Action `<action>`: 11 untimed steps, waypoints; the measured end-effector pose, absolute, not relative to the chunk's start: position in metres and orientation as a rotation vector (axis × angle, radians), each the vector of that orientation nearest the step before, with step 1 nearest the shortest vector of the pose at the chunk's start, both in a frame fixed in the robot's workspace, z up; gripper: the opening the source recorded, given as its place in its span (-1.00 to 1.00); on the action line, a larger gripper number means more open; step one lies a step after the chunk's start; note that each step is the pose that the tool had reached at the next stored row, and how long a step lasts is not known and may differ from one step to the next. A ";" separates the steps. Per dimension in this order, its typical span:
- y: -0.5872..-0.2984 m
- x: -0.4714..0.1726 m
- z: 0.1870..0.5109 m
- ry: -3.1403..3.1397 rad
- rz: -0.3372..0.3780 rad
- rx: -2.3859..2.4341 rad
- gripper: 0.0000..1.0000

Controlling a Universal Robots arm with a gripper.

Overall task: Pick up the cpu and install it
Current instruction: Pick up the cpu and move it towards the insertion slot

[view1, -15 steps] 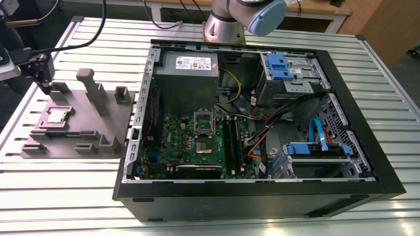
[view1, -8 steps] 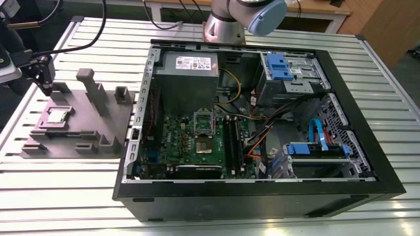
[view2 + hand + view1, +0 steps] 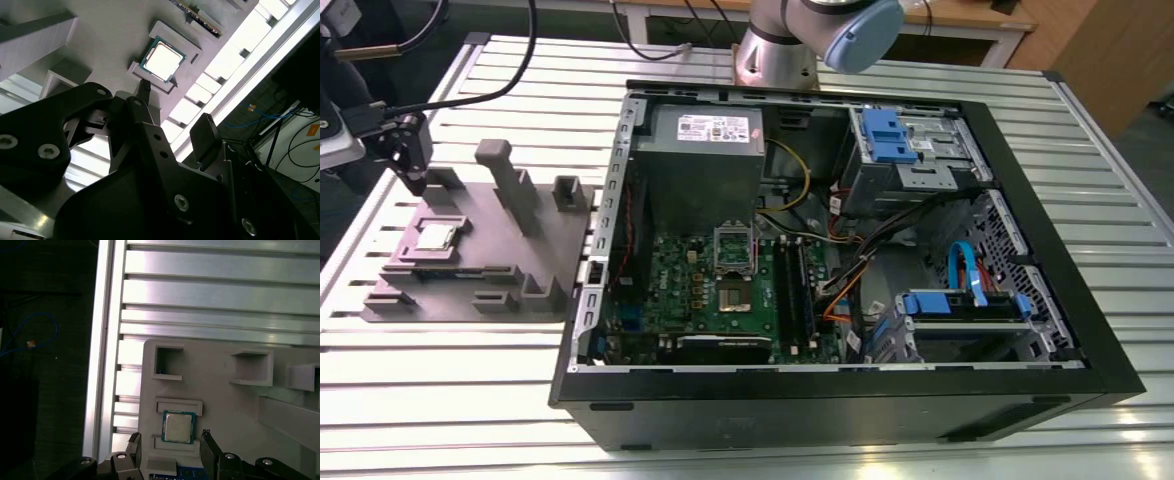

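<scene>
Your gripper [image 3: 170,436] hangs half open above the cpu [image 3: 438,236], which sits in the grey holder [image 3: 494,262] on the tabletop [image 3: 454,350], at the exterior view's left.

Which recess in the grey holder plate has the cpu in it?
The shallow seat framed by two raised bars holds the cpu. The two deeper square pockets hold no chip.
</scene>
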State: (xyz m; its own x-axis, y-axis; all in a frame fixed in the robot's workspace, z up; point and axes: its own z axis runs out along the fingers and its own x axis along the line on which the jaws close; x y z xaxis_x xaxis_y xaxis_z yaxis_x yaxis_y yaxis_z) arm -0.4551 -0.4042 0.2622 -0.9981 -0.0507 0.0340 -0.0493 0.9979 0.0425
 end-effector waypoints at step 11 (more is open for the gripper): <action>-0.405 -0.455 0.247 -3.105 -0.065 0.078 0.18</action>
